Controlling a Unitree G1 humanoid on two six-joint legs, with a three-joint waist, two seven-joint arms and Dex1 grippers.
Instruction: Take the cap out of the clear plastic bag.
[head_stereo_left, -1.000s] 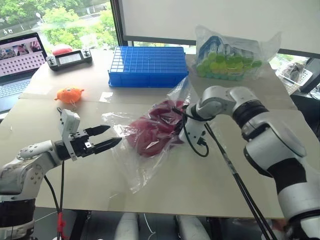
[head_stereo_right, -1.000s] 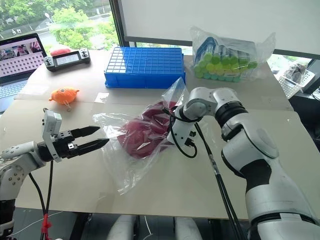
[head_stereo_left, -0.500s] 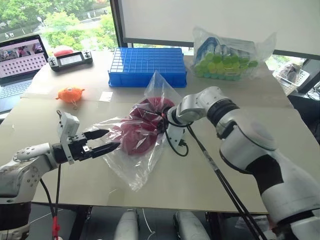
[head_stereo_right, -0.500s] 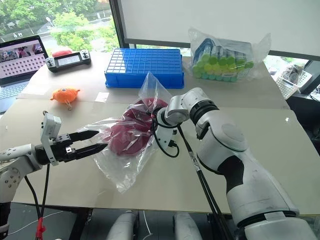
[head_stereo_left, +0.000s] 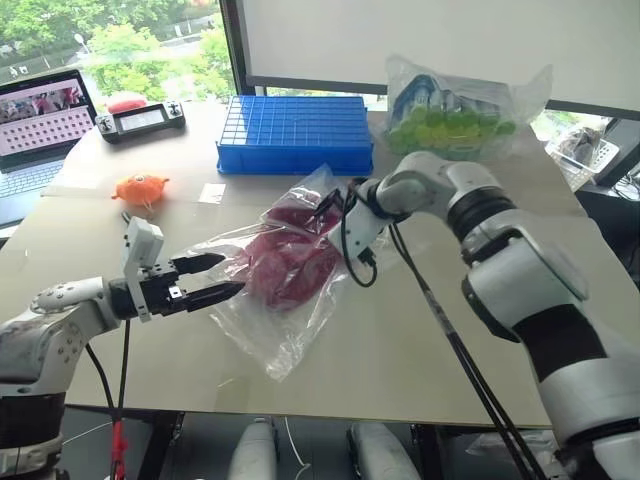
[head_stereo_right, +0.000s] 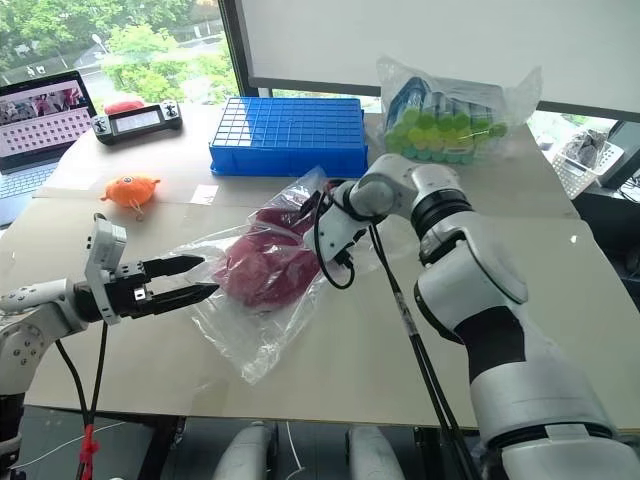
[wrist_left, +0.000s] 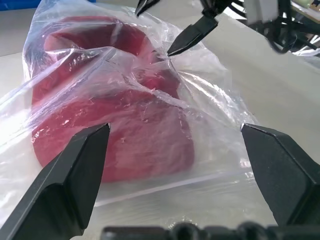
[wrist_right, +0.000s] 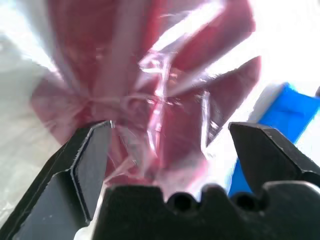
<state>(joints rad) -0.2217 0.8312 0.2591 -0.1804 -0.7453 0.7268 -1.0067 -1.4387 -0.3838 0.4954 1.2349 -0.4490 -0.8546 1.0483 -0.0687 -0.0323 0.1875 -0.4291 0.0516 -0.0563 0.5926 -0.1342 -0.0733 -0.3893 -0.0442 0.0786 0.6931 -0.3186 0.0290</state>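
Note:
The dark red cap (head_stereo_left: 287, 266) lies inside the clear plastic bag (head_stereo_left: 292, 340), which rests crumpled on the pale table (head_stereo_left: 400, 370). My left gripper (head_stereo_left: 226, 276) is open and points level at the bag's left side, its fingers (wrist_left: 70, 175) wide on either side of the cap (wrist_left: 115, 130). My right gripper (head_stereo_right: 318, 200) hovers just over the bag's far top end, open, with one fingertip (wrist_left: 190, 35) at the wrinkled plastic. Through the right wrist view the cap (wrist_right: 150, 75) shows red behind the film, between spread fingers (wrist_right: 85, 165).
A blue gridded crate (head_stereo_left: 295, 132) stands behind the bag, and a bulging bag of green and blue items (head_stereo_left: 455, 110) sits at the back right. An orange toy fish (head_stereo_left: 140, 188), a laptop (head_stereo_left: 40, 125) and a handheld controller (head_stereo_left: 140, 118) are at the left.
My right gripper has opened, let go of the bag's top and risen. The bag's raised peak has sunk a little. The left gripper has stayed put.

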